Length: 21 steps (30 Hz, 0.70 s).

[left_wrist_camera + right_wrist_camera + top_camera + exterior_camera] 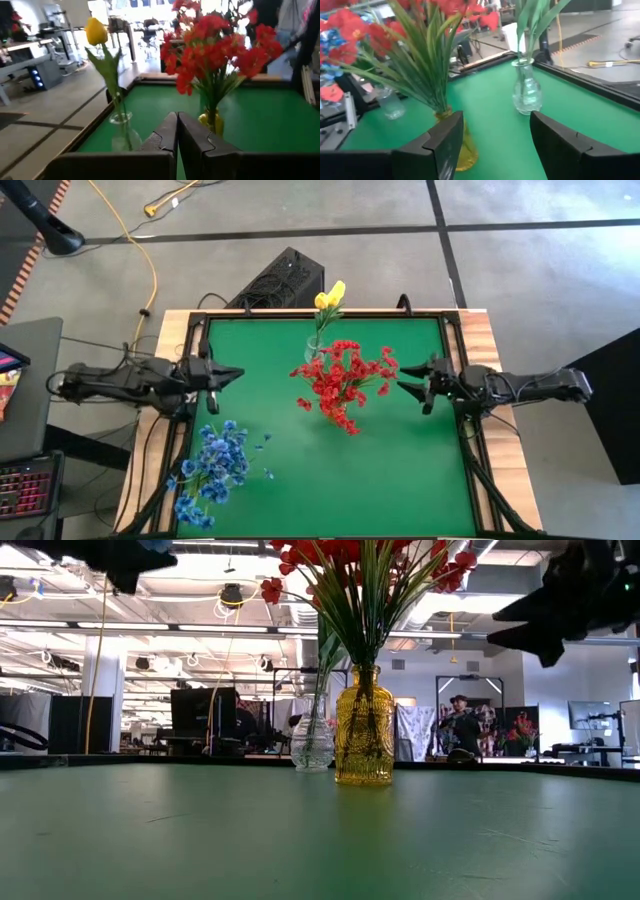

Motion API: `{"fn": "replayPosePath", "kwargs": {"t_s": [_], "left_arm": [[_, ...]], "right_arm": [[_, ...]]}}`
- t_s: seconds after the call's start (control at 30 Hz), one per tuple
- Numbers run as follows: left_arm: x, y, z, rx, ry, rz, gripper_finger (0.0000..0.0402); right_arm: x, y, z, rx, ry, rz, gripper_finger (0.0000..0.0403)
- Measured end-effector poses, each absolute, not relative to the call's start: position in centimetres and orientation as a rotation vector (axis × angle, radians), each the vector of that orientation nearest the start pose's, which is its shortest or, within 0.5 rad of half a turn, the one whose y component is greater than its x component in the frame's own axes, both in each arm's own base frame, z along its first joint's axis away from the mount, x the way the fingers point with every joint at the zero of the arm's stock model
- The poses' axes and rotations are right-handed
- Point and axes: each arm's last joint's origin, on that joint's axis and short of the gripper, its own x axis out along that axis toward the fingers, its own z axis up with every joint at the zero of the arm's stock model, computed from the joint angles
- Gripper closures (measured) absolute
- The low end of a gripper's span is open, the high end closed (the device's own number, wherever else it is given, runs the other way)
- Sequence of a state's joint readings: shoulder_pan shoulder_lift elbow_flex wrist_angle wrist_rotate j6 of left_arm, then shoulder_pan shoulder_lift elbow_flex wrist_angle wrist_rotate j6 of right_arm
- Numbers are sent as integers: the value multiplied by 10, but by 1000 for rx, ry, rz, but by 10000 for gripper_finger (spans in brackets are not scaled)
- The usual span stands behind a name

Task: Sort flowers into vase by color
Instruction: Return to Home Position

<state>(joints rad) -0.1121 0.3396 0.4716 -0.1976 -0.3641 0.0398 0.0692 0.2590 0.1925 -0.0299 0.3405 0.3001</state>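
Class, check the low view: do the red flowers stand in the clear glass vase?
No, the red flowers rise from the amber vase, while the clear vase stands beside it, farther back.

A green worktop (400,470) with pale wooden edges is carrying three vases. An amber vase (364,730) of red flowers (340,380) is standing near its middle. A clear vase (314,348) of yellow flowers (329,296) is sitting by the far edge. A second clear vase (390,104), holding blue flowers (212,468), is standing toward the near left corner.
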Motion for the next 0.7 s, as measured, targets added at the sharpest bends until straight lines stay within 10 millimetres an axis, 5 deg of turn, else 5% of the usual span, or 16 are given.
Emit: {"fn": "replayPosePath", "kwargs": {"t_s": [0.17,0.47,0.7], "left_arm": [[92,1,254,-3,-17,243,402],[79,3,219,-56,-84,270,402],[86,2,201,-61,-22,249,402]], "right_arm": [[110,-2,185,275,28,-278,208],[112,0,164,279,22,-227,374],[112,1,162,275,43,-196,368]]}}
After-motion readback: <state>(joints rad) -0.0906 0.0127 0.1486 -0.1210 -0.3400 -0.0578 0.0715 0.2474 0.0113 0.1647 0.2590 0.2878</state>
